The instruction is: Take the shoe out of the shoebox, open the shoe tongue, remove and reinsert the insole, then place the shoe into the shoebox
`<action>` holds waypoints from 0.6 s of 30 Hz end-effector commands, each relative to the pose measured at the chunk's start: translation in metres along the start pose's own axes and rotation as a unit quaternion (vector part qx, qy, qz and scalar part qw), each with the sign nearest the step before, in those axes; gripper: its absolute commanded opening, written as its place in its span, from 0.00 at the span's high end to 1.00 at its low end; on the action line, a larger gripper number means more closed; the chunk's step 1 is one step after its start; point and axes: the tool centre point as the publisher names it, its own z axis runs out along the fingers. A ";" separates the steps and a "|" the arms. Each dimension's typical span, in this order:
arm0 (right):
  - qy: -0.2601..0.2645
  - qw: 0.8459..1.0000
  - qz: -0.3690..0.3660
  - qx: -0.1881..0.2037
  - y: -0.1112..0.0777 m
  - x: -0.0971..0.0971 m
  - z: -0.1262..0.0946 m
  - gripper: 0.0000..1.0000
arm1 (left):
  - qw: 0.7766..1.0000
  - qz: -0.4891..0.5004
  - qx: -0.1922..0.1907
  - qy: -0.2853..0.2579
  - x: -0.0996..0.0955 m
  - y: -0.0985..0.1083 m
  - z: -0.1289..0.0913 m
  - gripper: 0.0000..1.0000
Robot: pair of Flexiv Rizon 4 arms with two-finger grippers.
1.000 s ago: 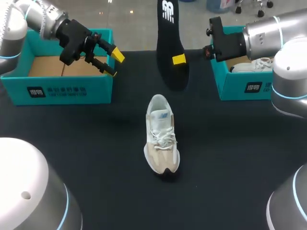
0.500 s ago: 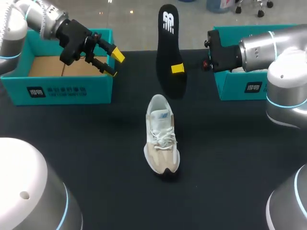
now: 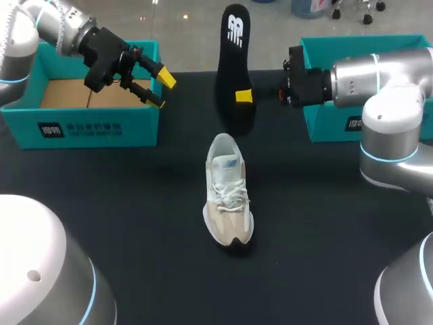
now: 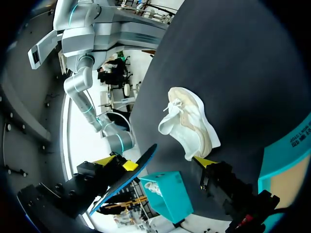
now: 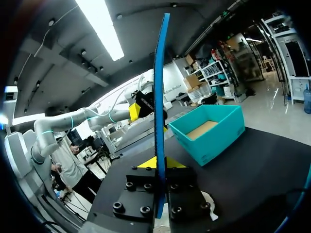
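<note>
A white and beige shoe [image 3: 229, 196] stands upright mid-table, toe toward me; the left wrist view shows the shoe [image 4: 192, 128] ahead of its fingers. Above and beyond its heel hangs the black insole [image 3: 234, 68], held upright, with my right gripper [image 3: 243, 95] shut on its lower part. In the right wrist view the insole [image 5: 160, 97] rises edge-on from between the yellow tips of that gripper [image 5: 156, 163]. My left gripper [image 3: 155, 88] stands open over the right end of the empty teal shoebox [image 3: 81, 128], nothing between its fingers [image 4: 204, 163].
A second teal shoebox [image 3: 335, 125] stands at the back right under my right arm; the left wrist view shows this box [image 4: 167, 199] with a white shoe [image 4: 151, 187] in it. Dark table surface lies around the shoe on all sides.
My right arm has carried the insole to the left and a little lower, closer to the shoe's heel. The left arm and the shoe have not moved.
</note>
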 end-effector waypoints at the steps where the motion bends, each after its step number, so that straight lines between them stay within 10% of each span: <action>1: 0.012 1.000 -0.013 0.010 -0.001 -0.014 0.021 1.00 | 1.000 0.001 0.001 0.002 0.000 0.000 -0.001 0.00; 18: 0.026 0.999 -0.013 0.017 -0.008 -0.017 0.026 1.00 | 1.000 0.001 0.001 0.002 0.000 0.000 -0.001 0.00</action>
